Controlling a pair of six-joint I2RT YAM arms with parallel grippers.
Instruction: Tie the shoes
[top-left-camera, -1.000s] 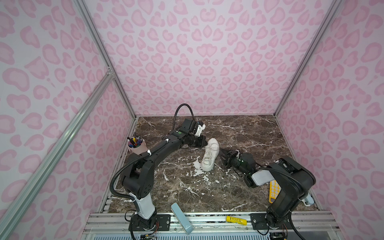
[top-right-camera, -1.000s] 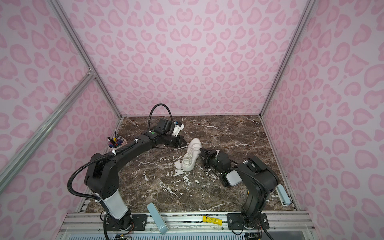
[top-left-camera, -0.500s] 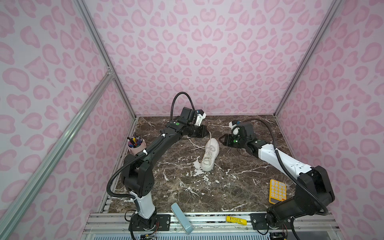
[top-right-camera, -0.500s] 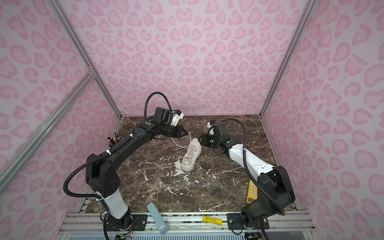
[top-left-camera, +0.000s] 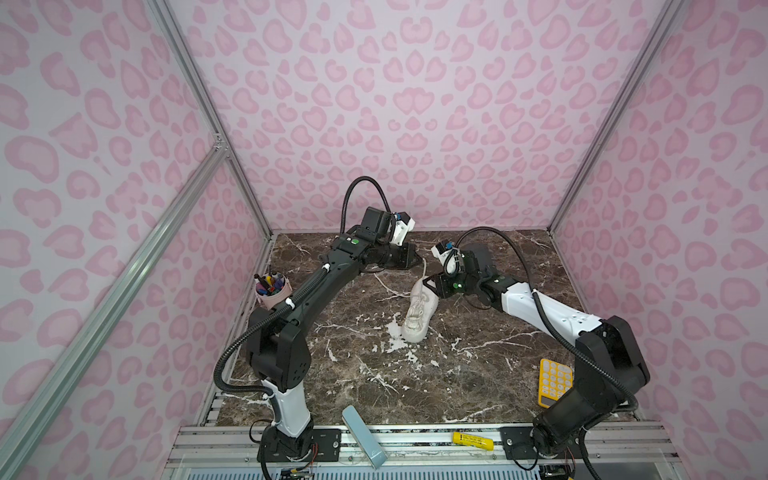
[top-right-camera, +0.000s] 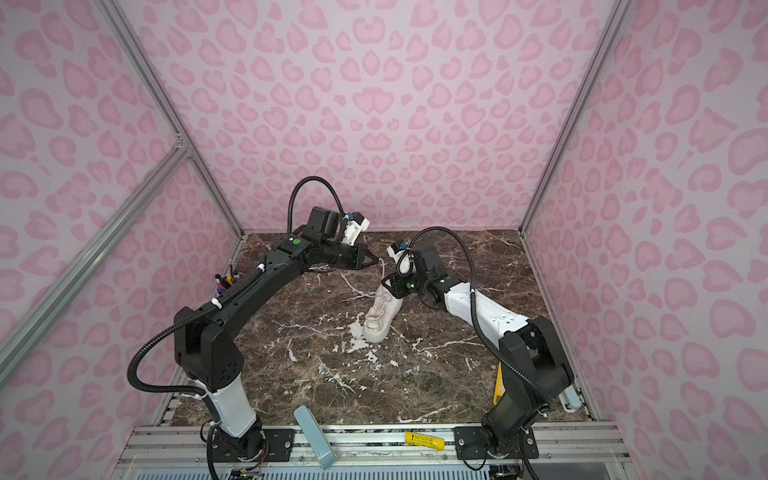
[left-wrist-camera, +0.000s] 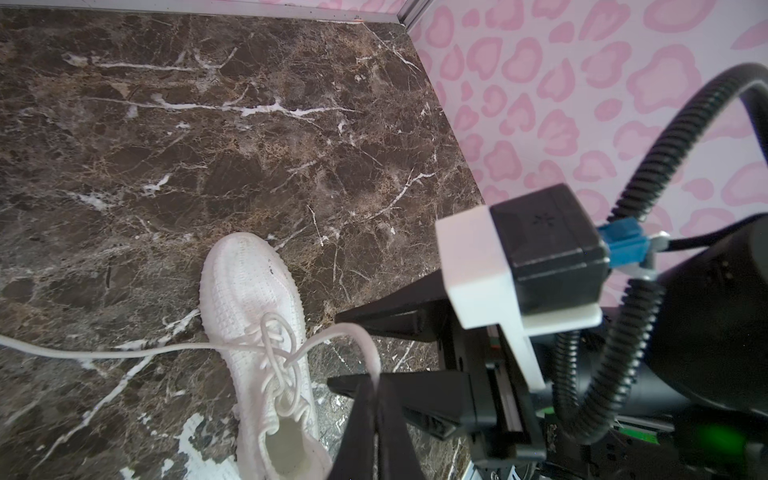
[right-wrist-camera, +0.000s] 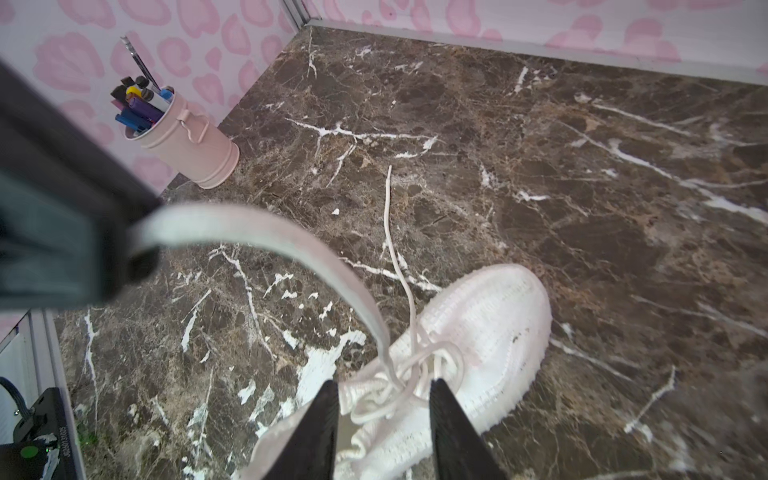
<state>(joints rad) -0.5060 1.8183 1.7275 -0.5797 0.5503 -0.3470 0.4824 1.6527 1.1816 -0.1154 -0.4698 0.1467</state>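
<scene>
The shoe stands mid-tabletop, untied; the left tool is clamped on one lace, holding it raised in an arc behind the shoe, likely to keep it clear for crossing. The right tool hangs over the eyelets, jaws apart, gripping nothing, seemingly placed to take a strand; the other lace lies slack on the tabletop.

White sneaker upright, laces loose
</scene>
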